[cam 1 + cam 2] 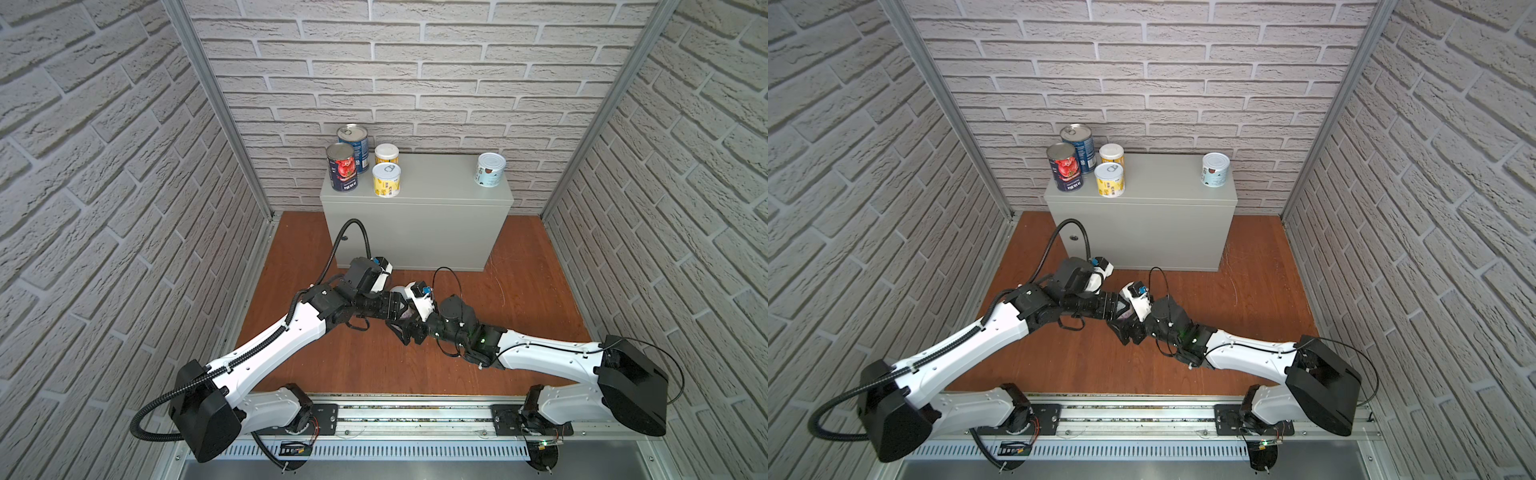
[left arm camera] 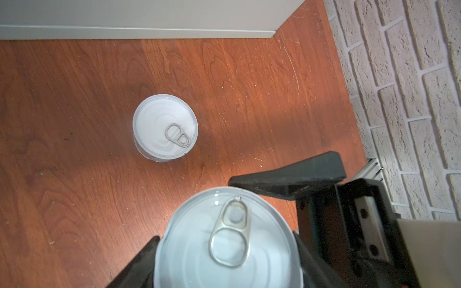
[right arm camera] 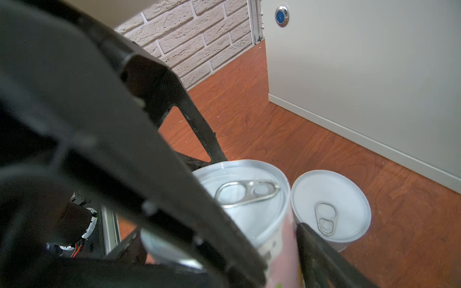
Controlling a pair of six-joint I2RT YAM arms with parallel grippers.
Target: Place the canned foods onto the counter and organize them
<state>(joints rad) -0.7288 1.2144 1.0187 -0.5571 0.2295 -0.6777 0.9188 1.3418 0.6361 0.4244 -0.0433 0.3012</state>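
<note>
Passing the pink can (image 3: 249, 207) across, it seems, low before the counter (image 1: 436, 174): your left jaws pinch it; the right jaws flank it, clamped or not I cannot tell. Release left only once right grips firmly, sparing the neighbouring can (image 2: 164, 127).

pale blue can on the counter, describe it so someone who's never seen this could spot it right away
A light-grey metal cabinet stands against the back brick wall. Four cans cluster at the left end of its top. The pale blue can stands upright near the right end, the only one alone and the only pale blue label up there.
</note>
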